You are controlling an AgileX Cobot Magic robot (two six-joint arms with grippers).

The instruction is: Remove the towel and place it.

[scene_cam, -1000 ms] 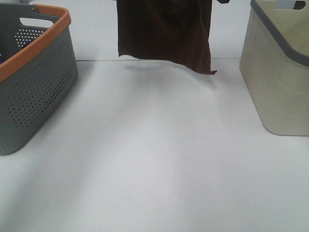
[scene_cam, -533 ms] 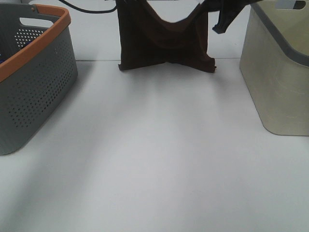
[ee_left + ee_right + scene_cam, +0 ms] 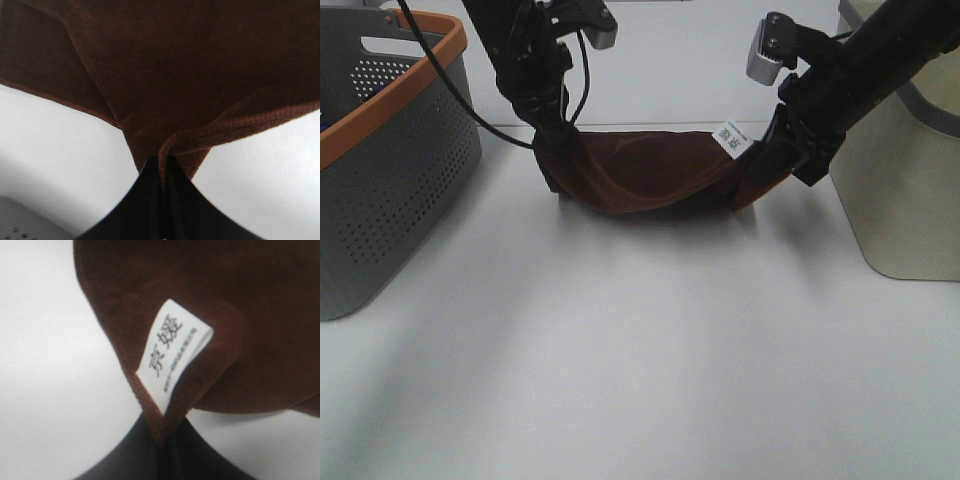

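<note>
Exterior high view: the dark brown soft cloth towel [image 3: 650, 172] sags onto the white surface [image 3: 640, 350], slung between the left tool [image 3: 555, 150] and right tool [image 3: 765, 175], each pinching a corner. The tool tips are buried in cloth, and the arms are cut off above.

This looks like a robot test room: a plain white table [image 3: 640, 360] has a grey basket [image 3: 400, 180] on its left end, a cream basket [image 3: 895, 190] on its right end, and black robot arms [image 3: 525, 60] over its far side.
</note>
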